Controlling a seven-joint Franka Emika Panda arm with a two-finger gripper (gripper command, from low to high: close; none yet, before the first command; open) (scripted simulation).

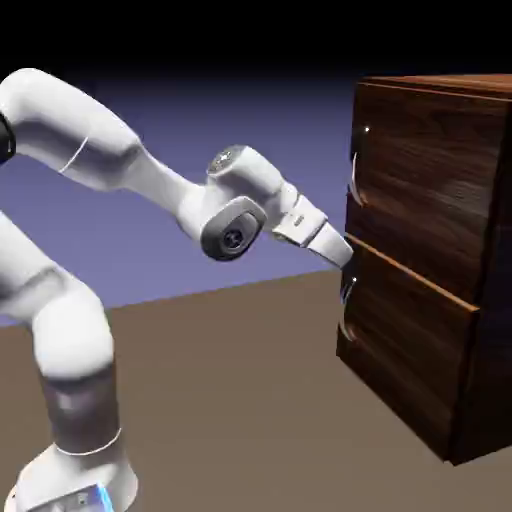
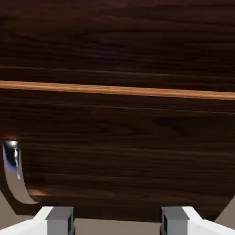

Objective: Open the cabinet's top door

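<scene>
Cabinet [image 1: 430, 250] is seen at 3 o'clock in the exterior view, upright on the brown table [image 1: 230, 400], with its front face turned toward the arm. Top door [image 1: 430, 185] is the upper front panel; its long axis runs along the cabinet front, coming nearer toward 4 o'clock in that view. The panel is seen flush w/ the cabinet body, i.e. shut. Its curved silver handle [image 1: 356, 180] is mounted near the door's far vertical edge, long axis vertical. A second handle [image 1: 347, 310] is carried on the lower panel [image 1: 410, 345].

Gripper [image 1: 345, 255] is positioned at the front face, approx. at the seam between the two panels, below the top handle and above the lower one. In the hand view the fingertips [image 2: 60, 219] are seen apart at 6 o'clock w/ nothing between them: fingers released, nothing grasped. A light wood strip [image 2: 117, 90] is seen crossing that view, and one curved handle [image 2: 16, 176] lies at 8 o'clock, outside the left tip.

Open table is available in front of the cabinet, toward 9 o'clock, for clearance.
</scene>
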